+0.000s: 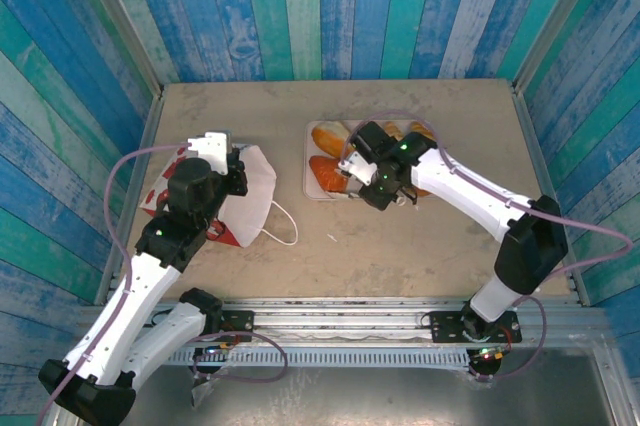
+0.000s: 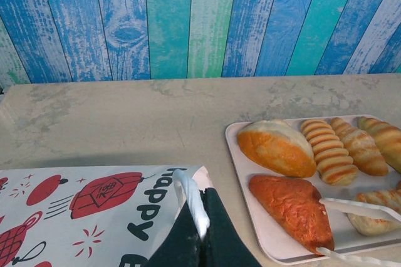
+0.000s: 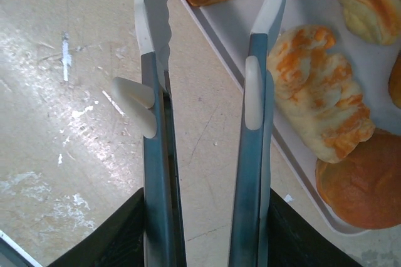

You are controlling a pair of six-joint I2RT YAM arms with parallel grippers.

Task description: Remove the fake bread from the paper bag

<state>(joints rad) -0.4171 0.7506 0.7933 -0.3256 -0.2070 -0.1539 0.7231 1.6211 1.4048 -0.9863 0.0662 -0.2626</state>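
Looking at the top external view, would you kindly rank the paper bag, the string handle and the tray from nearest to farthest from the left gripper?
1. The paper bag: right at the left gripper, which is closed on its edge.
2. The string handle: just right of the bag, toward the near edge.
3. The tray: farthest, right of centre, under the right gripper.

From above, the right arm covers the tray's [image 1: 318, 194] middle and most of the fake bread [image 1: 325, 136]. In the right wrist view a round bun [image 3: 366, 185] is cut by the right edge, and the right gripper's [image 3: 210, 16] tongs run off the top.
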